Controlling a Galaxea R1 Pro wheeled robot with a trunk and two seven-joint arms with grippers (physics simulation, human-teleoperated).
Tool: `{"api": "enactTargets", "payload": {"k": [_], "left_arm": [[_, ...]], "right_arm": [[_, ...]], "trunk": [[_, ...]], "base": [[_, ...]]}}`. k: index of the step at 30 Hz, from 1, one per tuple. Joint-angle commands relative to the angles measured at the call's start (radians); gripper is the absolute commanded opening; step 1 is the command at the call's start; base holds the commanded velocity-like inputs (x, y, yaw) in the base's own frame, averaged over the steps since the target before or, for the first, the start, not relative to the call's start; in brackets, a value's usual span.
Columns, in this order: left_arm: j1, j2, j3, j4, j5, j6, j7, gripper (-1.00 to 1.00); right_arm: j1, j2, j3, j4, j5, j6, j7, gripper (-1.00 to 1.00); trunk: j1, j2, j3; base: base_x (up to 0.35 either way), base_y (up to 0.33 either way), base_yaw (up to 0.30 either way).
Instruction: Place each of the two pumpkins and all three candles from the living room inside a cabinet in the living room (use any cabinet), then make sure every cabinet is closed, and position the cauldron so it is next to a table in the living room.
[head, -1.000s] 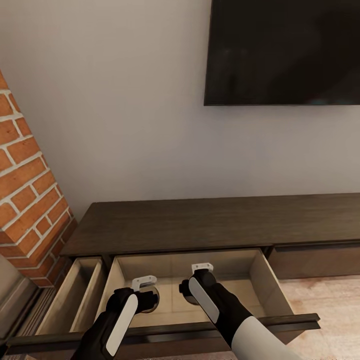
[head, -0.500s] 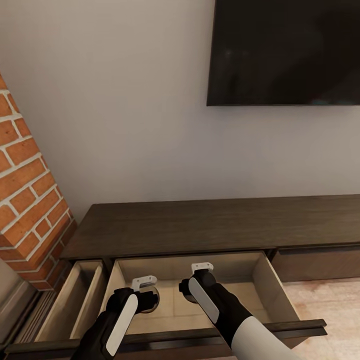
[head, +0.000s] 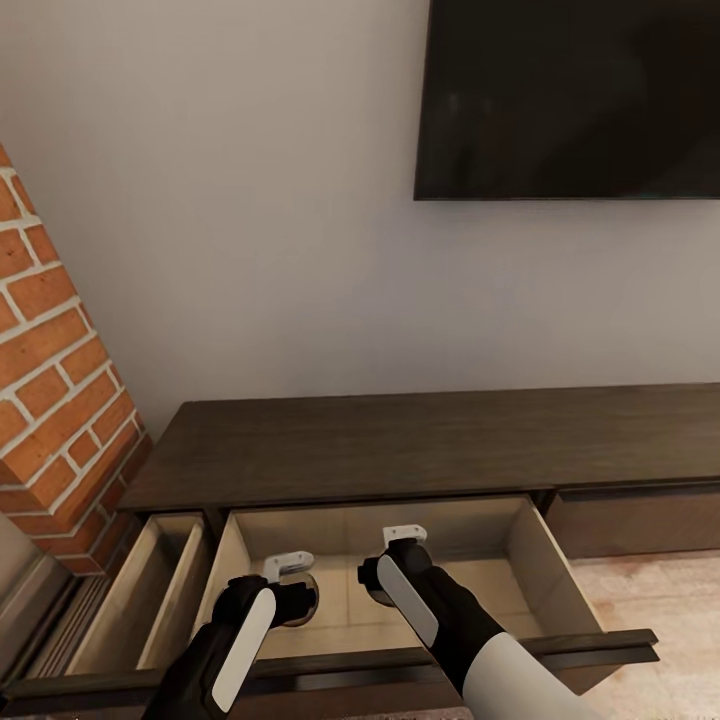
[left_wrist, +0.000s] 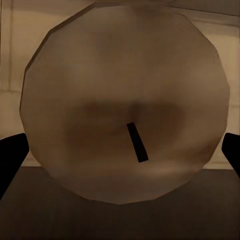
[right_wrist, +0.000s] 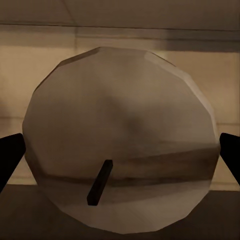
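Observation:
The dark-brown cabinet (head: 400, 440) runs along the wall, with its wide middle drawer (head: 545, 565) pulled out and showing pale wood insides. Over that drawer my left gripper (head: 295, 585) is shut on a grey-brown candle (head: 306, 600). Close up, this candle (left_wrist: 125, 100) shows its flat top and black wick, with dark fingertips (left_wrist: 11, 160) at both sides. My right gripper (head: 385, 565) is shut on a second candle (head: 370, 585) beside it, over the same drawer. This candle (right_wrist: 120, 135) also faces the right wrist camera, wick showing. No pumpkin or cauldron is in view.
A narrower drawer (head: 160, 590) at the left also stands open. A red brick column (head: 50, 380) rises at the left, close to the cabinet's end. A black TV (head: 570, 100) hangs on the wall above. Pale wood floor (head: 660, 600) lies at the right.
The head view has shifted a little, moving the TV and the brick column in the picture. Both grippers stay over the drawer, each still shut on its candle.

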Motion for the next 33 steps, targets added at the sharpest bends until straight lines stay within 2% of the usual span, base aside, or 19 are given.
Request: {"api": "enactTargets", "payload": {"k": [1,4,9,12,15,29,33], "left_arm": [[0.0,0.0,0.0,0.0,0.0,0.0,0.0,-1.0],[0.0,0.0,0.0,0.0,0.0,0.0,0.0,-1.0],[0.0,0.0,0.0,0.0,0.0,0.0,0.0,-1.0],[0.0,0.0,0.0,0.0,0.0,0.0,0.0,-1.0],[0.0,0.0,0.0,0.0,0.0,0.0,0.0,-1.0],[0.0,0.0,0.0,0.0,0.0,0.0,0.0,-1.0],[0.0,-0.001,0.0,0.0,0.0,0.001,0.0,-1.0]], "right_arm": [[0.0,0.0,0.0,0.0,0.001,-0.001,0.0,-1.0],[0.0,0.0,0.0,0.0,0.0,-0.001,0.0,-1.0],[0.0,0.0,0.0,0.0,0.001,-0.001,0.0,-1.0],[0.0,0.0,0.0,0.0,0.001,-0.001,0.0,-1.0],[0.0,0.0,0.0,0.0,0.001,-0.001,0.0,-1.0],[0.0,0.0,0.0,0.0,0.001,-0.003,0.0,-1.0],[0.0,0.0,0.0,0.0,0.001,-0.003,0.0,-1.0]], "trunk": [[0.004,-0.007,-0.003],[0.004,-0.007,-0.003],[0.023,-0.042,-0.019],[0.023,-0.042,-0.019],[0.035,-0.063,-0.028],[0.04,-0.066,-0.075],[0.04,-0.066,-0.075]], "base": [[0.0,0.0,0.0],[0.0,0.0,0.0],[0.0,0.0,0.0],[0.0,0.0,0.0],[0.0,0.0,0.0],[0.0,0.0,0.0],[0.0,0.0,0.0]]}}
